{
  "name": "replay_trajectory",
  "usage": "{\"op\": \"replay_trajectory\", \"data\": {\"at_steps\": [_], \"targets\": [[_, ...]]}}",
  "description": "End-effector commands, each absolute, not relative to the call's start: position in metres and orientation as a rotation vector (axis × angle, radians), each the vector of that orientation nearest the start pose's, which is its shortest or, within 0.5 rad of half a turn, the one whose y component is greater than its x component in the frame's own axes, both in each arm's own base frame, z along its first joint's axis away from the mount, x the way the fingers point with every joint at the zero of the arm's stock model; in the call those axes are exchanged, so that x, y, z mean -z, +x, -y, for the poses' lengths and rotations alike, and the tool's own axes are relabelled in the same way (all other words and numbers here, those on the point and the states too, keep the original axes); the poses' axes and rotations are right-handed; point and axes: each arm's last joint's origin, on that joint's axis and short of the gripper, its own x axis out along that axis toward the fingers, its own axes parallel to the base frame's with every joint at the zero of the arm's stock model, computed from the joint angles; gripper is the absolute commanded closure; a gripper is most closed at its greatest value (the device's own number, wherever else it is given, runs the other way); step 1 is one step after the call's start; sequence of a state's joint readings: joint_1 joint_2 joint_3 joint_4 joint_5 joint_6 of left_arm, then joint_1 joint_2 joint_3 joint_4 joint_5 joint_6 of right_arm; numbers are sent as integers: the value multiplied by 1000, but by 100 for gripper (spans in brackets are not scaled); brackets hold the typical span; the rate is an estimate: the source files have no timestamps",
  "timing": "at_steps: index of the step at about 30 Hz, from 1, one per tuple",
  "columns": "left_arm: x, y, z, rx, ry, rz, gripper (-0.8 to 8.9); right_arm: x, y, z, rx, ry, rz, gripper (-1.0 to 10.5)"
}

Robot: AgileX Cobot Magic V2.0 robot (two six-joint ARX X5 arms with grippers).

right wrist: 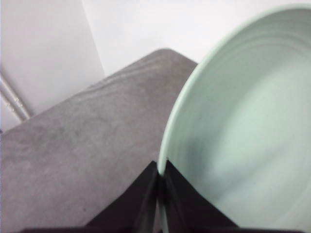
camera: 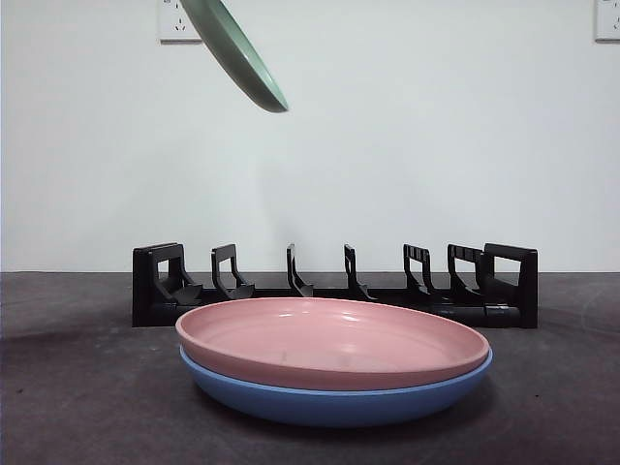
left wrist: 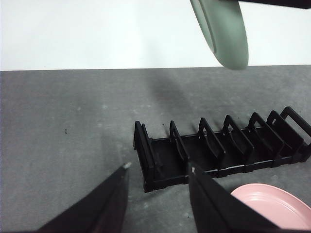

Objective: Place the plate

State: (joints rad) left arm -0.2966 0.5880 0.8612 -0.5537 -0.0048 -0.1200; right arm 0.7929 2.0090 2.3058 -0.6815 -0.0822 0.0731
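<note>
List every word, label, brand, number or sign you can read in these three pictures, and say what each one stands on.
None: no readable text in any view.
Green plate, held in the right tool: plain, no print.
Pink plate and blue plate: plain.
Black rack: no label visible.
Wall sockets: only slot holes, no lettering that can be made out.

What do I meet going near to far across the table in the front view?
Blue plate with the pink plate stacked on it → black rack behind them → white wall. The green plate, held by the right gripper, hangs tilted above the rack's left part; its depth is unclear.
</note>
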Motion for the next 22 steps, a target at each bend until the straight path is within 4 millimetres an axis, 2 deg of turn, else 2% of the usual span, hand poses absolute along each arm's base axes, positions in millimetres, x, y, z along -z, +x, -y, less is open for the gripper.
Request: {"op": "replay_trajectory", "data": {"at_steps": [1,4,9,12,16,22], "targets": [[-351,108,33,269,-70,-278,626,-442,299,-320,-867,-93,-331,935],[-351,108,32,268,-70,-278,626,-443,290,-317,-868,-120,-330,935],[-351,108,32,271,-49,-274,626,-427,271,-297,-870,-137,-351,935],[-351,108,32,271,-49,-275,626,-408,255,-277,-868,-151,-346,935],[-351,108,33,271,-49,-275,626,-373,235,-257,-868,-216,-427,935],[-351,108,33,271,-49,-275,626,-327,195,-251,-831,-369,-504,935]]}}
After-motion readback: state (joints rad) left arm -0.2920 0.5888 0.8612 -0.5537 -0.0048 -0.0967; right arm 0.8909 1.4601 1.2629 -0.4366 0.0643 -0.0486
